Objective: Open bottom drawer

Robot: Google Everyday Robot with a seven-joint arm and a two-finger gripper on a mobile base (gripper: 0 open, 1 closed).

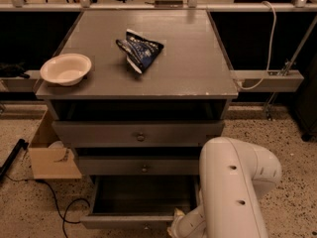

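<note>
bottom drawer (124, 221) pulled out at the cabinet's (138, 86) foot; inside showing | gripper (176, 226) low at the drawer front's right end, below the white arm (233, 192); its grip state cannot be told

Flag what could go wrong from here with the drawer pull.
1. The bottom drawer already stands well out; with the gripper low at its front right corner, more pull may drag it off its runners.
2. The white bowl sits at the left edge of the cabinet top; a jolt could tip it off.
</note>
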